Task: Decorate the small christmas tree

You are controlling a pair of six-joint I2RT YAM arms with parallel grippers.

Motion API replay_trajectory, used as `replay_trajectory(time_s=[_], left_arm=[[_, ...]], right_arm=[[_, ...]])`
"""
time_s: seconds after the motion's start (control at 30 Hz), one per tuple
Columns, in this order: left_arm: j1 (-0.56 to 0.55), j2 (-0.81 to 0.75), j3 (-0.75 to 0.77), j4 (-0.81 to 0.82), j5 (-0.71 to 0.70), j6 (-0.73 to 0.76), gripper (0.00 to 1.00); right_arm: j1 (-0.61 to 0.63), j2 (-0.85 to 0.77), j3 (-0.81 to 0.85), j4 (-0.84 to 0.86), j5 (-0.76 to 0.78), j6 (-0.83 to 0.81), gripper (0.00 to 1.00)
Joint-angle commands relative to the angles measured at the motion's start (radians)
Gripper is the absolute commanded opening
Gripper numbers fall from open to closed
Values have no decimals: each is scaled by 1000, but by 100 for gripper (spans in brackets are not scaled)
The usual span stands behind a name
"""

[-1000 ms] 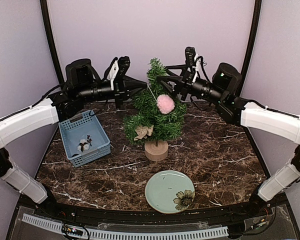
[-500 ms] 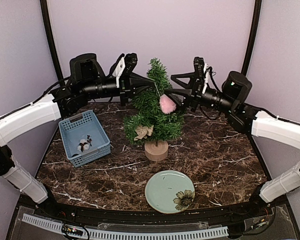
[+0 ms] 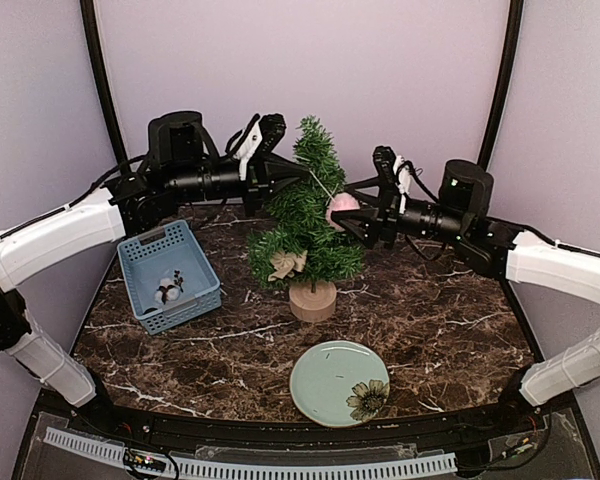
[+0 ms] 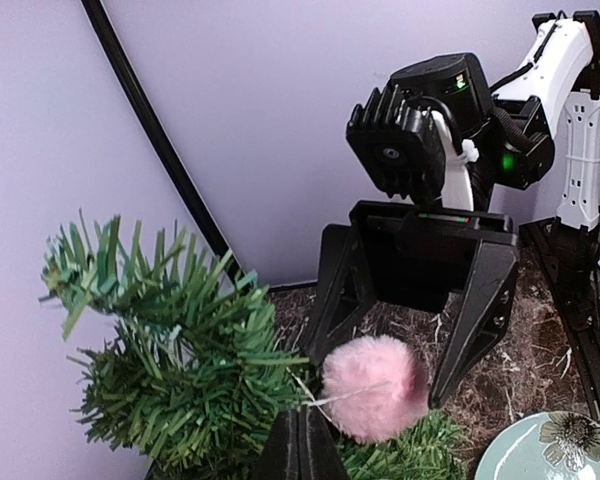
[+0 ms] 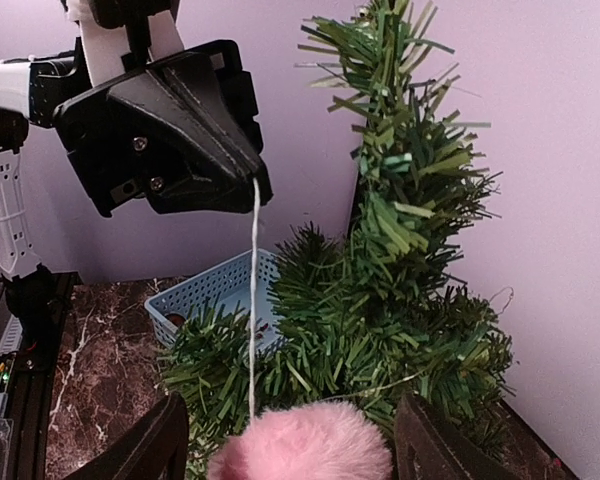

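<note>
Pink pompom (image 3: 342, 207) on a white string (image 3: 320, 186) is the piece in play. The small christmas tree (image 3: 302, 235) stands on its wood stump mid-table (image 3: 450, 300), toward the back edge.

Top view: the left gripper (image 3: 292, 172), pinched together on the string, is at the tree's upper left. The string slants down to the pompom on the tree's right flank. The right gripper (image 3: 348, 218), jaws apart, meets the pompom from the right. A blue basket (image 3: 145, 262) sits near the left edge and a green plate (image 3: 320, 385) by the front edge.

Left wrist view: here the straddle shows. The right gripper's fingers (image 4: 330, 290) flank the pompom (image 4: 373, 388), and contact is not clear.

Right wrist view: the string (image 5: 253, 300) hangs plumb from the left gripper (image 5: 252, 182), with the tree (image 5: 400, 260) just beyond. The right arm looks nearer, so closing across the pompom, crosswise to the string, seems the next move.
</note>
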Motion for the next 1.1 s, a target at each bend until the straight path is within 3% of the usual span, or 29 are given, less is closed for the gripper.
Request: replay_trajectory(time_s=[0.0, 0.3, 0.83, 0.93, 1.07], left_arm=[[-6, -53, -38, -28, -86, -7, 0], [-4, -90, -95, -83, -178, -19, 0], [-6, -97, -93, -285, -176, -24, 0], [-6, -97, -95, -303, -175, -12, 0], [-6, -98, -92, -326, -104, 0, 0]], right_arm=[[7, -56, -35, -15, 36, -18, 72], [7, -76, -47, -53, 62, -17, 75], [7, -85, -71, -57, 100, -14, 73], [7, -80, -69, -55, 94, -18, 71], [7, -66, -60, -56, 84, -28, 61]])
